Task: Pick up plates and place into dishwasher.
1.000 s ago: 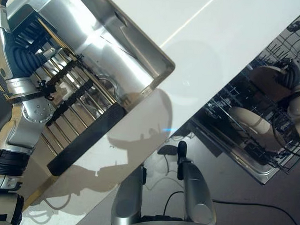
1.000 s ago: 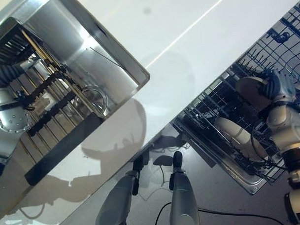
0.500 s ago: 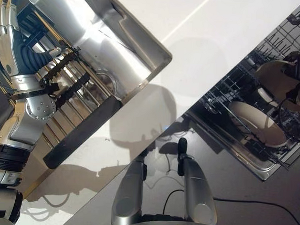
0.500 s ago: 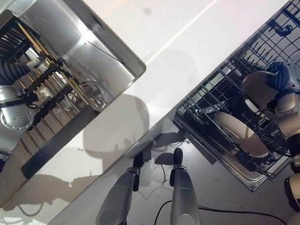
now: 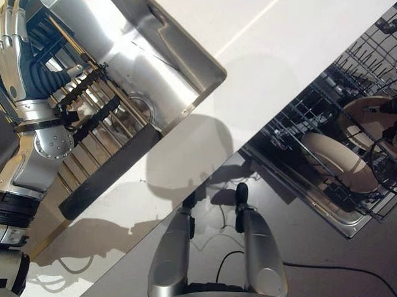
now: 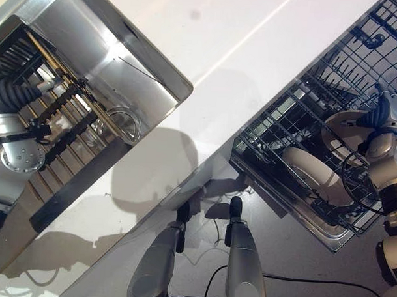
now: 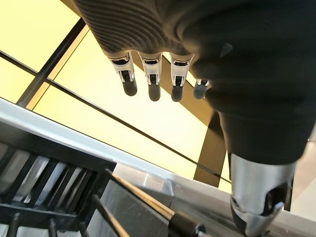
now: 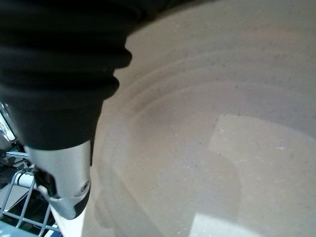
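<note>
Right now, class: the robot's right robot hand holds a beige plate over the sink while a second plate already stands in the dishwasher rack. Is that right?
Not quite. The right robot hand has let go of the beige plate in the dishwasher rack, not the sink; the right eye view shows it. The second plate does stand in the rack.

Bright overhead light, glare on sink (image 5: 133, 52), hard shadows

Two beige plates, one (image 6: 312, 173) standing on edge in the dishwasher rack (image 6: 318, 94), the other (image 6: 349, 131) tilted just beside it
</note>
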Controlling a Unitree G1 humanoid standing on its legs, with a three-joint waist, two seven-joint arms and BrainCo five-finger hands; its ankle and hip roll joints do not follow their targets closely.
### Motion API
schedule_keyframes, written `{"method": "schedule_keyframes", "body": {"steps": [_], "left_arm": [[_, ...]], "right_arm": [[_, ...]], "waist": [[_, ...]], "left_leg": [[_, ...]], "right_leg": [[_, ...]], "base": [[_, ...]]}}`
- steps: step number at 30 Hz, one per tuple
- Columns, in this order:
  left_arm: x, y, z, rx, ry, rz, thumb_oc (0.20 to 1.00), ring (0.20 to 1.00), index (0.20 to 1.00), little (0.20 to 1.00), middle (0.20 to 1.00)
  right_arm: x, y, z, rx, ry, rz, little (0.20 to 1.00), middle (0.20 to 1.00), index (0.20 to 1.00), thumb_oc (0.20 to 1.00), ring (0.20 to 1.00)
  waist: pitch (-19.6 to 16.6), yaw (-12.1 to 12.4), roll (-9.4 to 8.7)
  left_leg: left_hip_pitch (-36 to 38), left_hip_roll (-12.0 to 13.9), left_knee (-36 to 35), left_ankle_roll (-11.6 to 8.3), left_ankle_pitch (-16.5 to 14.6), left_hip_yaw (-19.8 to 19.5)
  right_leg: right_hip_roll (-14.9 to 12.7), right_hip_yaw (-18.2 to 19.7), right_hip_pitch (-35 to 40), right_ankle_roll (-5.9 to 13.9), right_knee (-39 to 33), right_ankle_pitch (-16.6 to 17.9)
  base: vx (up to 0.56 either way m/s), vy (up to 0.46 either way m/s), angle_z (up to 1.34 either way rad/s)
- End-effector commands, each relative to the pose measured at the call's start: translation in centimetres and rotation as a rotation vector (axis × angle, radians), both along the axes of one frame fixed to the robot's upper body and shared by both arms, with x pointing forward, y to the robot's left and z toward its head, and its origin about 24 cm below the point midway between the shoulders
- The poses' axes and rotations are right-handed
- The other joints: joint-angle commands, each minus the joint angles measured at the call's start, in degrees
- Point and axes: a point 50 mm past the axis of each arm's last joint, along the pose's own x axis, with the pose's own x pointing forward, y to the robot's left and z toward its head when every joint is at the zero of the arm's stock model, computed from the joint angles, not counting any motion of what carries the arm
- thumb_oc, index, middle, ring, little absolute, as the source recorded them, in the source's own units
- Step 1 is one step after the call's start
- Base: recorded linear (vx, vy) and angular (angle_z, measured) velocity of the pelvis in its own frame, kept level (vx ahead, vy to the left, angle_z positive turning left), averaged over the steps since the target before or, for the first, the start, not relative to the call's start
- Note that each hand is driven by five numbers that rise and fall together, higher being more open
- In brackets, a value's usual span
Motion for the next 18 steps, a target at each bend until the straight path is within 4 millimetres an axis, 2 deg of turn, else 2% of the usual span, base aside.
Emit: {"method": "schedule_keyframes", "body": {"steps": [1,10,18], "left_arm": [[-0.9,0.2,1.6,-0.025,-0.080,-0.023,1.000,1.000,1.000,1.000,1.000],[-1.5,0.8,0.2,-0.044,-0.040,-0.014,1.000,1.000,1.000,1.000,1.000],[-2.6,1.4,-1.3,-0.062,-0.006,-0.002,1.000,1.000,1.000,1.000,1.000]], "right_arm": [[-0.4,-0.3,-0.6,-0.006,0.000,-0.025,1.000,1.000,1.000,1.000,1.000],[-1.7,-1.1,1.1,-0.034,-0.157,-0.072,1.000,1.000,1.000,1.000,1.000],[-3.7,-1.6,2.4,-0.018,-0.390,-0.118,1.000,1.000,1.000,1.000,1.000]], "waist": [[0.11,-0.37,0.55],[-1.15,-0.85,0.19],[-3.08,-1.37,-0.14]], "left_leg": [[-4.01,1.27,1.00,1.21,2.31,0.88],[-2.17,1.39,-0.24,1.26,1.94,1.83],[-0.04,1.61,-0.52,1.35,1.28,2.61]], "right_leg": [[-0.97,-1.51,4.24,1.90,-7.41,-0.03],[-1.37,-1.25,6.46,2.62,-10.83,1.53],[-1.55,-1.44,8.79,2.75,-11.89,1.71]], "base": [[0.00,0.000,0.00],[0.00,0.001,-0.01],[0.05,0.026,-0.04]]}}
